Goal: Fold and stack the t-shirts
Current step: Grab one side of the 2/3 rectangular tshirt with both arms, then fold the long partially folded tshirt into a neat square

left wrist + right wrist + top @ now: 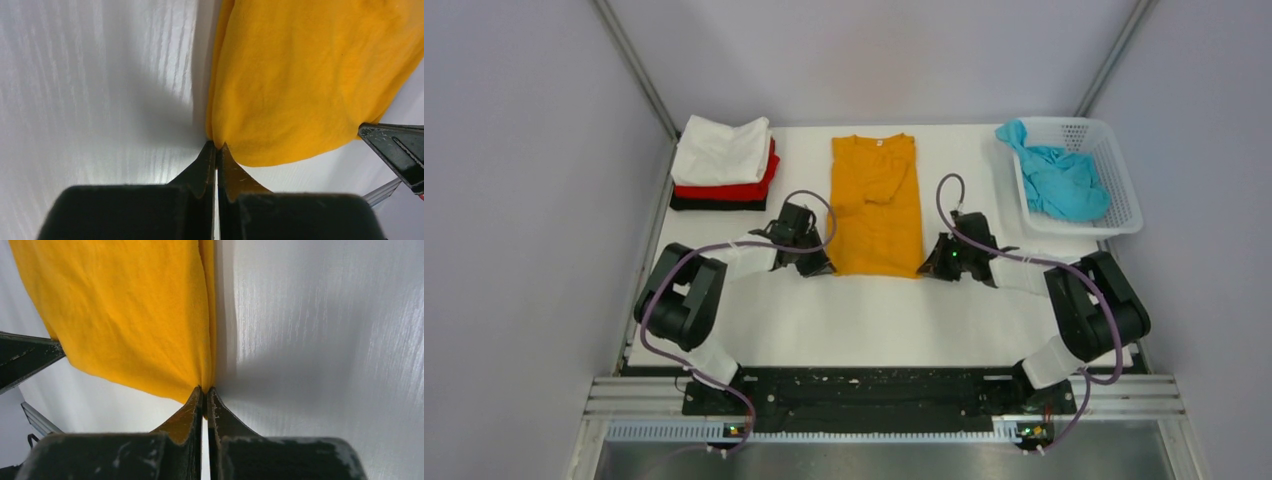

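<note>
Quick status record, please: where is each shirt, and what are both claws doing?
orange shirt: flat at centre of table, sleeves folded in, collar at far end
left claw: shut on its near left corner
right claw: shut on its near right corner
stack: white shirt on red shirt on black shirt, far left
teal shirt: crumpled in basket, far right
</note>
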You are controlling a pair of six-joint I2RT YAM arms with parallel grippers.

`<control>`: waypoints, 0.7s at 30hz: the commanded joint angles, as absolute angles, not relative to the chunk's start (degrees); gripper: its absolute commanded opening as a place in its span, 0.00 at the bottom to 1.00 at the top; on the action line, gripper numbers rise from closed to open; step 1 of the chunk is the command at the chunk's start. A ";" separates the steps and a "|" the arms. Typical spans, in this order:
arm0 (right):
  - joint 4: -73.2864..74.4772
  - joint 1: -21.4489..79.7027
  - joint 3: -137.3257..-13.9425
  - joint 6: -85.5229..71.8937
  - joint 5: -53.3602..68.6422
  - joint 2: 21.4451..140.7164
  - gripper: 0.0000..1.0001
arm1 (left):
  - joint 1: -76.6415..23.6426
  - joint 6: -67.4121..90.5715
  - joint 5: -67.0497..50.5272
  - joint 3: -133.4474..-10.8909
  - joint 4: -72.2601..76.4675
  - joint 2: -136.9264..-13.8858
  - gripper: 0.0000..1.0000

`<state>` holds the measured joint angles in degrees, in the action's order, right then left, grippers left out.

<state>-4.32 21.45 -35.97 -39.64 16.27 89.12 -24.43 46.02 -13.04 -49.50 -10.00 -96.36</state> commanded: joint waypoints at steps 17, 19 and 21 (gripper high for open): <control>41.87 32.68 -35.85 -36.55 23.90 44.40 0.00 | -45.88 53.96 2.46 -35.59 -34.94 -46.81 0.00; 42.78 32.71 -37.82 -36.59 25.12 41.94 0.00 | -46.25 53.25 1.75 -37.86 -36.64 -44.10 0.00; 42.74 32.70 -39.47 -36.48 25.85 41.08 0.00 | -46.23 51.97 2.55 -40.41 -38.50 -42.68 0.00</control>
<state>37.78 32.14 -34.57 -37.43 23.16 43.53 -45.91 52.82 -0.21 -35.31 -33.26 -45.25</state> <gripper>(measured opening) 0.010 0.016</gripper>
